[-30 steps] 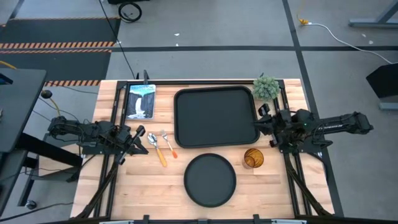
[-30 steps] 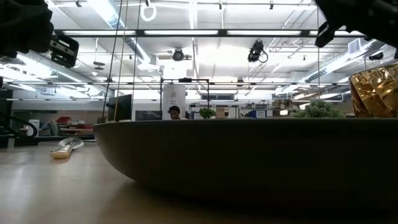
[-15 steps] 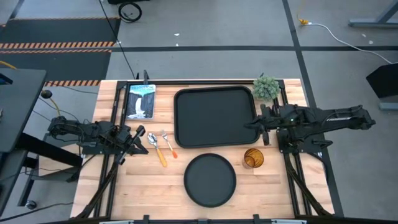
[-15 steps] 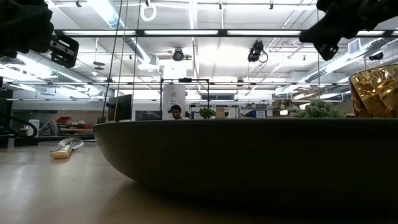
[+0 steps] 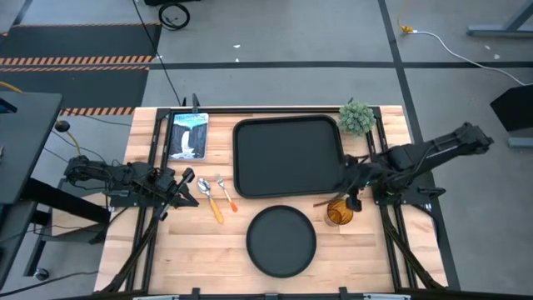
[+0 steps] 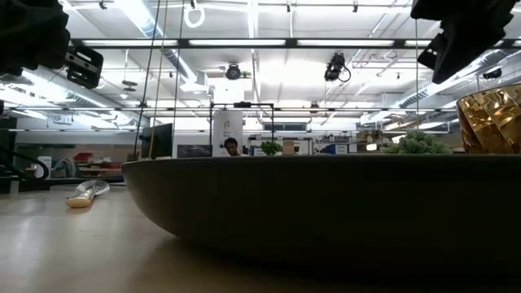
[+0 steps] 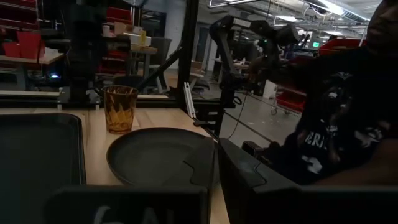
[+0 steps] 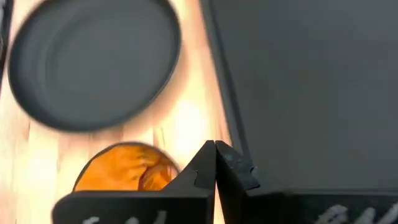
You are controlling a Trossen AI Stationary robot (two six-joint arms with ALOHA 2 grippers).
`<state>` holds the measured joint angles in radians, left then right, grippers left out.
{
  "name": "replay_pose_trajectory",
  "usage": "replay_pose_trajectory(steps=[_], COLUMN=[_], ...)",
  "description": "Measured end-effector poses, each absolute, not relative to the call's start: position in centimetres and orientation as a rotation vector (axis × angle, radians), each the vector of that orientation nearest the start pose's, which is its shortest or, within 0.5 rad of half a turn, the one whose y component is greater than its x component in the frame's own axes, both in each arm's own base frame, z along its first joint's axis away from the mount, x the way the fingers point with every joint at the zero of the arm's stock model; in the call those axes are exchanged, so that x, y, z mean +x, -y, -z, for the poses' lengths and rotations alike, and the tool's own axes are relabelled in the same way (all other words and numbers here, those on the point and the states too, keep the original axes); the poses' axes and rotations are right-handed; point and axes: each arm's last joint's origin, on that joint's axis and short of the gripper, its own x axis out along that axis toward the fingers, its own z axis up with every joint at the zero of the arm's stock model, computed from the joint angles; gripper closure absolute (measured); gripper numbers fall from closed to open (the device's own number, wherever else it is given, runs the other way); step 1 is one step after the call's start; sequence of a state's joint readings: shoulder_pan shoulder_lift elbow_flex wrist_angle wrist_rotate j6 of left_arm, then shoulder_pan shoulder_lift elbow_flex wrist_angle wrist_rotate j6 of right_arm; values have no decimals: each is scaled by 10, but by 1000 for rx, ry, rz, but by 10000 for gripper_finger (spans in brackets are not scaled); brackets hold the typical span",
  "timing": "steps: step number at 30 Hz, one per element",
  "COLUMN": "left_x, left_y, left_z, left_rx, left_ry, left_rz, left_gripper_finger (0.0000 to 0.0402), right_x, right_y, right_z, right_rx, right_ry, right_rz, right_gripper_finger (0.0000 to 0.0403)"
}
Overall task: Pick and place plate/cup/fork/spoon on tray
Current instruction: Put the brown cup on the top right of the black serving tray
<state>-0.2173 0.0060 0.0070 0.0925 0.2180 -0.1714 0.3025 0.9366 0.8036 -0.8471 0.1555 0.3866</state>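
**Colleague:** Where is your right gripper?

**Me:** The right gripper [image 5: 353,185] hangs above the cup [image 5: 339,212], just off the tray's [image 5: 287,123] near right corner. My wrist camera shows the fingers [image 8: 214,163] pressed together, clenched on nothing, so I have to spread them before I go down.

**Colleague:** And the cup?

**Me:** It stands upright on the table, between the tray and the plate [image 5: 281,241] but out to the right, touching neither. It looks like thin, translucent plastic, so I judge it light, stiff enough, and rather slick. A hard squeeze could flex it or pop it out; a sideways nudge would likely tip it. I plan to straddle the rim, one finger inside and one outside, and close gently.

**Colleague:** The other pieces?

**Me:** The plate lies flat, near of the tray; its low rim is the only hold, and I expect it to be heavier. The spoon [image 5: 211,198] and fork [image 5: 226,192] lie side by side left of the tray, thin and flat to the wood; I'd pinch each across its plastic handle. The left gripper [image 5: 185,188] waits just beside them; its fingers are shut. Nothing is on the tray yet.
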Motion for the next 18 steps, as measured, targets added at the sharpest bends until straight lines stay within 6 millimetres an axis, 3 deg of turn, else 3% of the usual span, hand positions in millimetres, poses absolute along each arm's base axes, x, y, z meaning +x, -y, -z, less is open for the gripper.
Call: replay_pose_trajectory(steps=[5,10,18], left_x=[93,93,93], left_y=[27,27,27], left_z=[-174,-174,-174], left_rx=[-168,-168,-168], left_ry=[56,56,57], left_rz=[442,442,442], left_gripper_finger=[372,372,372], right_x=[176,188,203], right_y=[-61,-70,-76], right_z=[-278,-280,-282], right_rx=[82,66,12], right_ry=[-1065,-1185,-1371], right_rz=[37,77,129], right_gripper_finger=[336,293,290])
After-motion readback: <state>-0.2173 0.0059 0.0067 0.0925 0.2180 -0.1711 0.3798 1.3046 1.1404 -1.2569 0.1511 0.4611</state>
